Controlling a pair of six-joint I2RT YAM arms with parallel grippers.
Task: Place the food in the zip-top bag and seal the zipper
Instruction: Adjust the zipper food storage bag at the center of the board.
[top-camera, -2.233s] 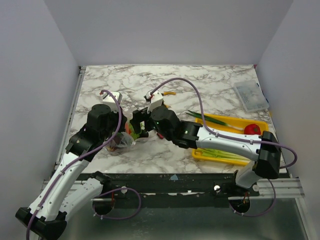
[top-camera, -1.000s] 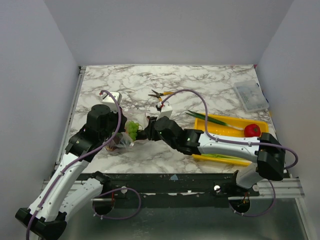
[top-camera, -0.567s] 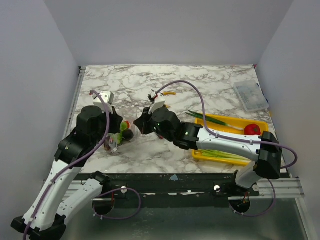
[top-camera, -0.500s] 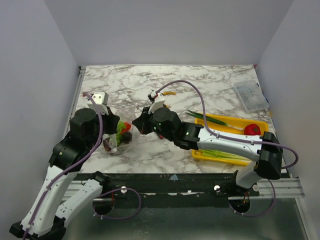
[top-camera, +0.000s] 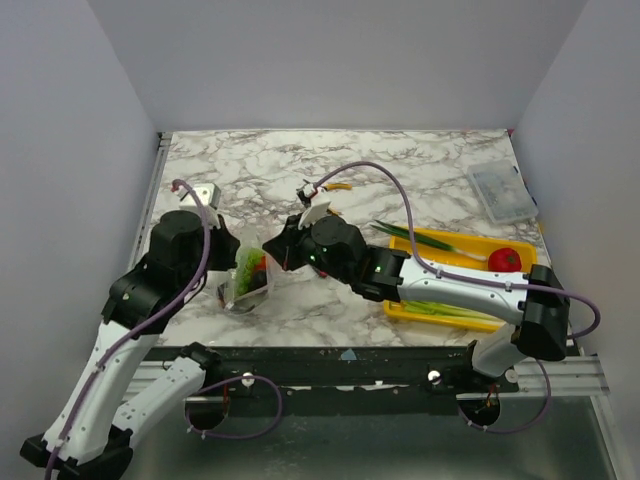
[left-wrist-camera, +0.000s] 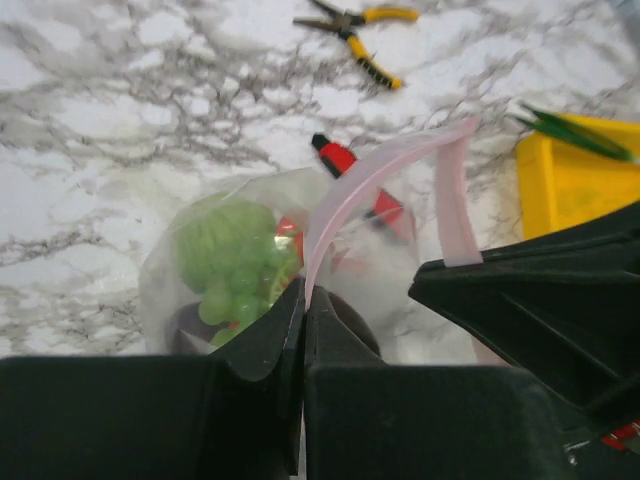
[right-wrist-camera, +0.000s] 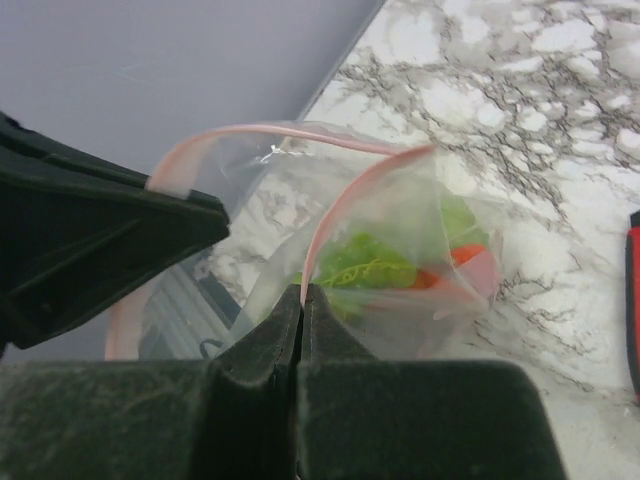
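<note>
The zip-top bag (top-camera: 249, 283) hangs between both grippers with its mouth pulled open. Inside it I see the green grapes (left-wrist-camera: 230, 260) and a red piece (right-wrist-camera: 458, 258); the grapes (right-wrist-camera: 366, 262) also show in the right wrist view. My left gripper (left-wrist-camera: 304, 298) is shut on one side of the pinkish zipper (left-wrist-camera: 372, 176). My right gripper (right-wrist-camera: 302, 294) is shut on the opposite side of the zipper (right-wrist-camera: 340, 190). In the top view the left gripper (top-camera: 229, 263) and right gripper (top-camera: 271, 257) face each other across the bag. A tomato (top-camera: 505, 259) and spring onions (top-camera: 440, 307) lie in the yellow tray (top-camera: 455, 241).
Yellow-handled pliers (left-wrist-camera: 352, 28) lie on the marble behind the bag, and a red-handled knife (left-wrist-camera: 338, 160) lies just past it. A small clear plastic box (top-camera: 503, 192) sits at the back right. The yellow tray is close to the right arm's forearm.
The right gripper has closed on the bag's mouth edge. The left gripper has moved slightly left with the bag, which now hangs upright and open between the two.
</note>
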